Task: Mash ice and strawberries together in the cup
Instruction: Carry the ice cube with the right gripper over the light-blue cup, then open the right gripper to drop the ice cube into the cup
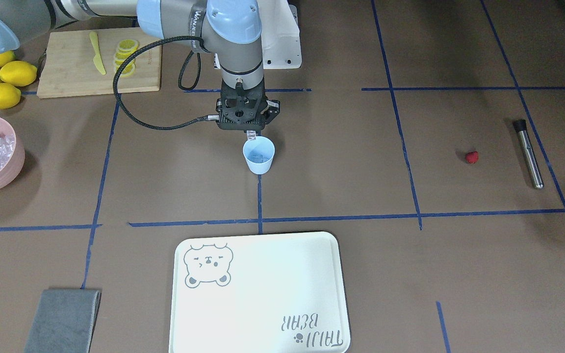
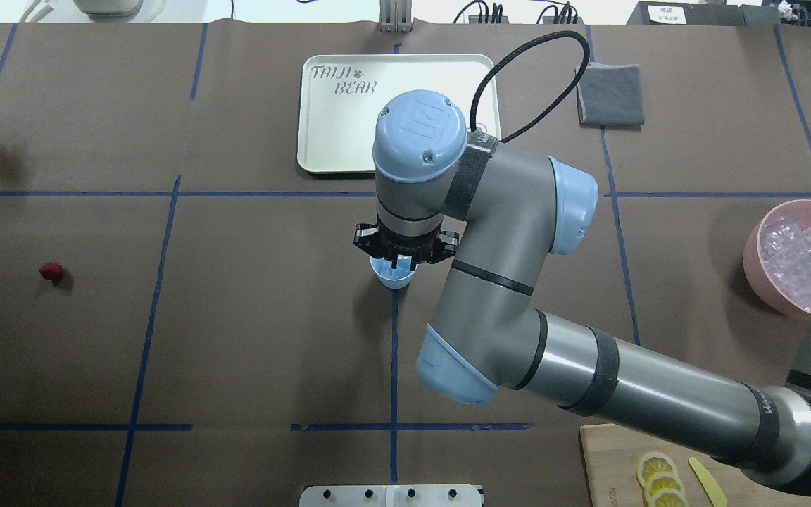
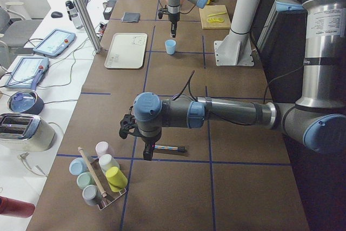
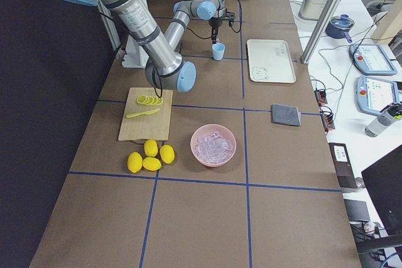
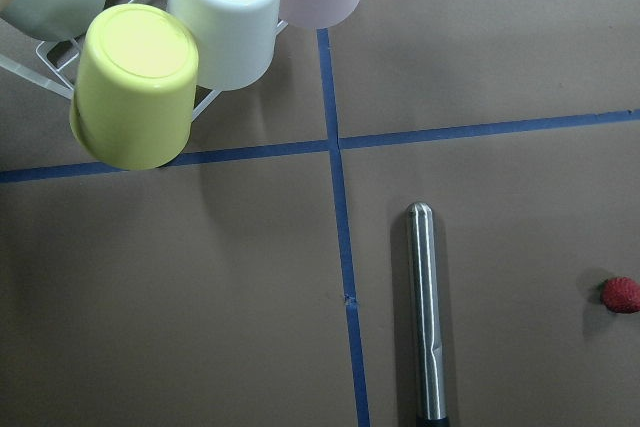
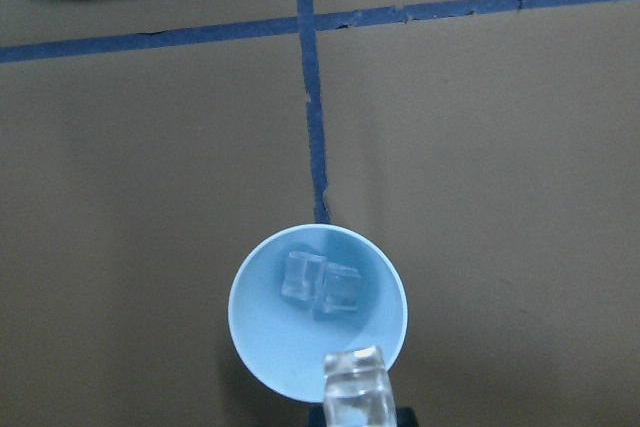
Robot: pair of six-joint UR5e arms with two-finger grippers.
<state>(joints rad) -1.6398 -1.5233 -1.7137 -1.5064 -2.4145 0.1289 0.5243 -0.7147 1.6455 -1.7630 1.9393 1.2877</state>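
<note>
Right pincer [image 1: 250,131] clenched an ice cube [image 6: 357,387] just above the light blue cup [image 6: 262,347], ready to drop it beside two inside; strawberry [image 1: 472,157] lay well apart on the counter [image 1: 361,171]; left pincer's [image 3: 146,156] grip: empty, but open or closed: cannot tell

Two ice cubes [image 6: 320,288] inside the light blue cup [image 6: 262,342], a third cube [image 6: 357,388] over its near rim.

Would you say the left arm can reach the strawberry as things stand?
Probably yes: the left gripper hangs near the strawberry, nothing lies over it, the metal rod is apart, and the right gripper is at the cup holding an ice cube.
</note>
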